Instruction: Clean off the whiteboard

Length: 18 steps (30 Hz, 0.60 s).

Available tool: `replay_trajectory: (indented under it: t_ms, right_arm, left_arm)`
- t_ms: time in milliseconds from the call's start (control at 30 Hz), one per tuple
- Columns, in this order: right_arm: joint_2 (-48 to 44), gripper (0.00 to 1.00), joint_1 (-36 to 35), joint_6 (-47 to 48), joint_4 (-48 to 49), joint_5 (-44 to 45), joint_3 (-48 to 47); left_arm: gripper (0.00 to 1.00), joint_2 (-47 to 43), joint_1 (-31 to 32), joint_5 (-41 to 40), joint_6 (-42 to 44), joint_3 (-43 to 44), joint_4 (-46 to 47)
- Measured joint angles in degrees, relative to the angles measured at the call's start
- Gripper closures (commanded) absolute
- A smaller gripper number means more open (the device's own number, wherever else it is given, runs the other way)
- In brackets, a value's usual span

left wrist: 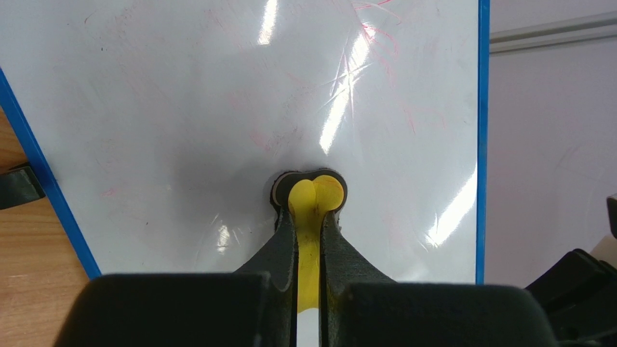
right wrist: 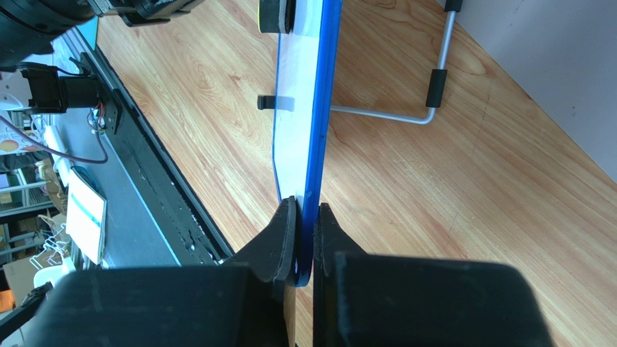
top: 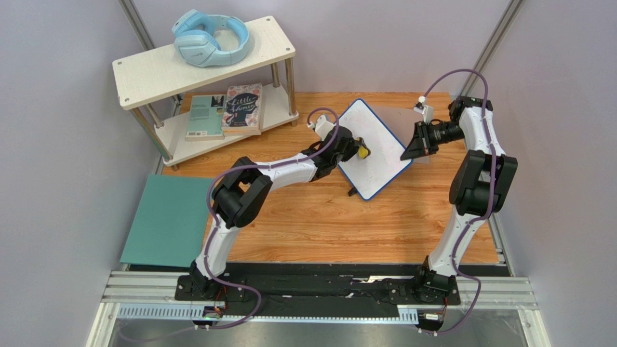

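Note:
The whiteboard (top: 373, 137), white with a thin blue frame, stands tilted on the wooden table. Faint pink-red smears (left wrist: 376, 36) show on its face in the left wrist view. My left gripper (top: 360, 152) is shut on a small yellow eraser with a black pad (left wrist: 313, 195), and the pad is pressed against the board's face. My right gripper (top: 410, 148) is shut on the board's blue edge (right wrist: 313, 181) at its right side. The eraser also shows in the right wrist view (right wrist: 274, 14), against the board face.
A white two-level shelf (top: 203, 65) stands at the back left with light blue headphones (top: 210, 37) on top and books (top: 224, 112) below. A teal mat (top: 170, 220) lies at the left. The board's metal stand (right wrist: 405, 116) rests on the table behind it.

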<state>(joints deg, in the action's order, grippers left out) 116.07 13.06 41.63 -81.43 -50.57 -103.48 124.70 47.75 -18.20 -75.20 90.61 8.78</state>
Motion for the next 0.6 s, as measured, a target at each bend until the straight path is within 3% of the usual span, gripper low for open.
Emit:
replay_trajectory:
  t_ms: [300,600]
  right_arm:
    - [0.0,1.00,0.0,0.0,1.0,-0.1,-0.3]
    - [0.0,1.00,-0.3,0.0,1.2,-1.0,-0.5]
  left_arm:
    - [1.00,4.0,-3.7,4.5,3.8,10.7,-7.0]
    - [1.00,4.6,-8.7,3.9,4.7,12.1,-8.3]
